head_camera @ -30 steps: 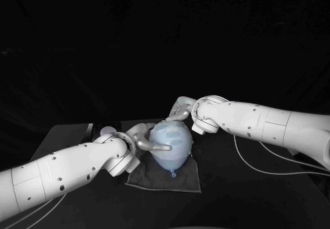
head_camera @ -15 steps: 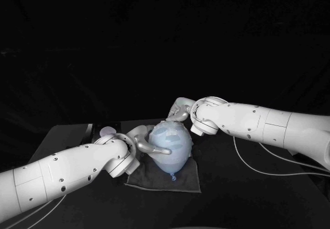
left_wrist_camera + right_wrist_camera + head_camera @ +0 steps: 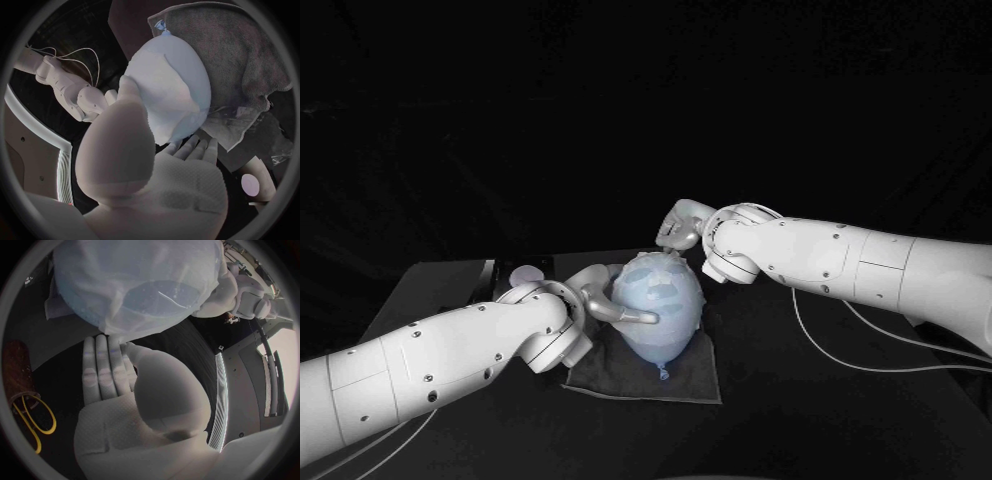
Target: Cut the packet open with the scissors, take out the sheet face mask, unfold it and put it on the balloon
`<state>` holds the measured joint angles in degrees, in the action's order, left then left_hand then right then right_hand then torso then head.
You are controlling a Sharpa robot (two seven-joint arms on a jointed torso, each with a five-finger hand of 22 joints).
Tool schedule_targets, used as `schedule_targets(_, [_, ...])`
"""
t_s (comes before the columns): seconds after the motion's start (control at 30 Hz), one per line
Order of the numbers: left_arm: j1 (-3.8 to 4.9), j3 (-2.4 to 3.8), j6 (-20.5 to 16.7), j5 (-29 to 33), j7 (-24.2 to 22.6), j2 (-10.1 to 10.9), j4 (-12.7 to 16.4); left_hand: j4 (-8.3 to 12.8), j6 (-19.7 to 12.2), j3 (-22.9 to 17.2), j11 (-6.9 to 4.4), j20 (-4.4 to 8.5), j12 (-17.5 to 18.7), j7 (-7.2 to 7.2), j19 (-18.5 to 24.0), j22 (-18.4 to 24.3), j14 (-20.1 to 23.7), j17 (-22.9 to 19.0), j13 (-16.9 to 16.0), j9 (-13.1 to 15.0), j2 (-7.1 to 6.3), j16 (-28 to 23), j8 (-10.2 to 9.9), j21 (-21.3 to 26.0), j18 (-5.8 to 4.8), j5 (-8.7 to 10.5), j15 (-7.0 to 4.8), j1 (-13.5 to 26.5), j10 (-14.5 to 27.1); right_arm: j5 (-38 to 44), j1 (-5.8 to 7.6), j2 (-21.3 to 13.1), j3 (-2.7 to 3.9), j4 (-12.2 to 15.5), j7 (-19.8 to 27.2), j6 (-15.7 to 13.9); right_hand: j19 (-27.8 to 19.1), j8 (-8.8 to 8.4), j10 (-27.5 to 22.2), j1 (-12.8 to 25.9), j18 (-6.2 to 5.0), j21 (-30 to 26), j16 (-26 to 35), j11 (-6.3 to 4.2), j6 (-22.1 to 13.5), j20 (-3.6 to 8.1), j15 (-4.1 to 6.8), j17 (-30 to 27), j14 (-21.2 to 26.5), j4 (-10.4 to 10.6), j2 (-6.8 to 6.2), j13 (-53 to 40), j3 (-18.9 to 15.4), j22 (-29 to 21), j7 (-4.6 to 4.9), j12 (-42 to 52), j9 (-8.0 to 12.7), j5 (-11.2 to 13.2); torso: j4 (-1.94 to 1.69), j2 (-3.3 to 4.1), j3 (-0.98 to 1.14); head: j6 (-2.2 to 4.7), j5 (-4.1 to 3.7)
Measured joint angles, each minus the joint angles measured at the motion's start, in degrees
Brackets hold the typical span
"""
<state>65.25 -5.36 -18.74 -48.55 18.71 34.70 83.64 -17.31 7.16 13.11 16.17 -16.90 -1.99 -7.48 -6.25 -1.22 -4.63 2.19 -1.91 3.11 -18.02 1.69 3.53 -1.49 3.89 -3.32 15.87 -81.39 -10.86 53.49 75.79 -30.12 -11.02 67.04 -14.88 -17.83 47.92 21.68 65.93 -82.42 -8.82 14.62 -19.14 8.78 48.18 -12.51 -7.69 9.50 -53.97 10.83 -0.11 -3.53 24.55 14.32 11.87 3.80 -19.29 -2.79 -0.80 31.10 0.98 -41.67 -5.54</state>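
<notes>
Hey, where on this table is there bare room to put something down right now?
Bare table lies in front of the dark cloth, toward the near edge, and to its right under the right arm, though white cables trail there. It is crowded at the balloon, with the left hand and right hand against it.

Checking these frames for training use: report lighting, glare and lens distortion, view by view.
Head view: the black table melts into the dark surroundings, while the lit balloon stands out. Left wrist view: fisheye bends the edges of the dark cloth; the left hand blocks the middle. Right wrist view: thin glare streaks on the balloon; the right hand covers the lower middle.
</notes>
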Motion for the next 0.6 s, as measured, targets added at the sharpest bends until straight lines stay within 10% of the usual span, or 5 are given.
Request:
schedule_targets(0.23, [0.00, 0.00, 0.00, -0.01, 0.04, 0.09, 0.07, 0.00, 0.00, 0.00, 0.00, 0.00, 0.00, 0.00, 0.00, 0.00, 0.00, 0.00, 0.00, 0.01, 0.06, 0.00, 0.00, 0.00, 0.00, 0.00, 0.00, -0.04, 0.00, -4.40, 0.08, -0.23, 0.08, -0.07, 2.46, -3.50, -2.96, -2.76, -4.75, 9.57, 0.02, -2.72, 1.50, 2.20, -2.05, -2.18, -1.95, -0.56, 4.57, 5.17, -5.40, -0.09, -3.10, -1.58, -0.12, 0.29, 0.67, -1.54, -0.03, 0.02, 0.03, 0.09, 0.14])
schedule_targets(0.6, [0.00, -0.01, 0.00, -0.02, 0.06, 0.11, 0.12, 0.00, 0.00, 0.00, 0.00, 0.00, 0.00, 0.00, 0.00, 0.00, 0.00, 0.00, 0.00, 0.01, 0.06, 0.00, 0.00, 0.00, 0.00, 0.00, 0.00, -0.04, 0.00, -7.33, 0.15, 0.13, 0.14, 0.96, 3.99, -1.50, -5.08, -4.42, -8.88, 11.29, 0.03, -4.76, 1.05, 3.67, -4.81, -3.89, -3.27, -1.00, 9.17, 4.41, -7.70, -0.16, -10.69, -2.95, -0.60, 1.01, 0.68, -0.29, -0.02, 0.05, 0.04, -0.04, 0.20])
